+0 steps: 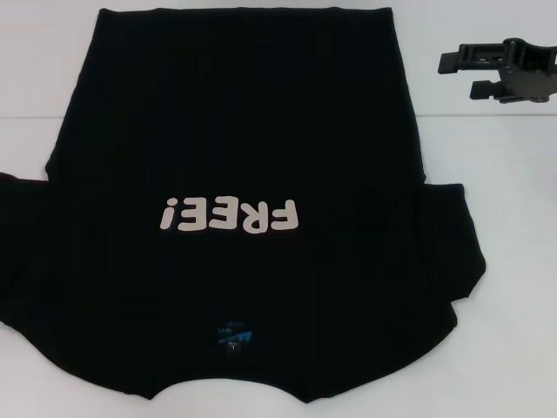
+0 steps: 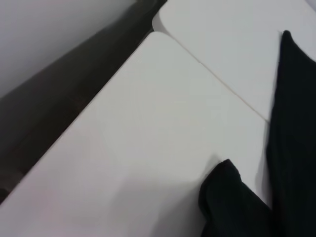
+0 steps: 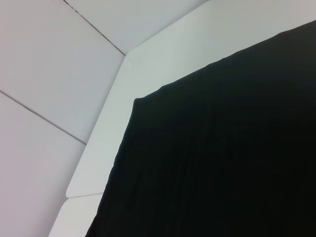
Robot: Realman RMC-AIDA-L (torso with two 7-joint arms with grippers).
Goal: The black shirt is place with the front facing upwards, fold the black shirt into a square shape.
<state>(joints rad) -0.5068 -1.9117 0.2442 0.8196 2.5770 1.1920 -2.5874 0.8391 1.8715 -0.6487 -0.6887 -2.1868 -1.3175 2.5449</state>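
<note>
The black shirt (image 1: pixel 235 131) lies spread flat on the white table (image 1: pixel 496 165), front up. Its pale "FREE!" lettering (image 1: pixel 228 215) reads upside down from the head view, and the blue neck label (image 1: pixel 231 335) sits at the near edge. Both sleeves stick out at the sides. My right gripper (image 1: pixel 459 76) hovers open over bare table beyond the shirt's far right corner, fingers pointing toward the shirt and holding nothing. The left gripper is out of view. The left wrist view shows a sleeve end (image 2: pixel 232 202) and the shirt's side (image 2: pixel 291 148). The right wrist view shows a hem corner of the shirt (image 3: pixel 222 158).
The table is made of white panels with a seam (image 2: pixel 222 81) between them. Its edge drops to a dark floor (image 2: pixel 49 113) on the left side. A rounded table corner (image 3: pixel 79 187) lies past the shirt's hem corner.
</note>
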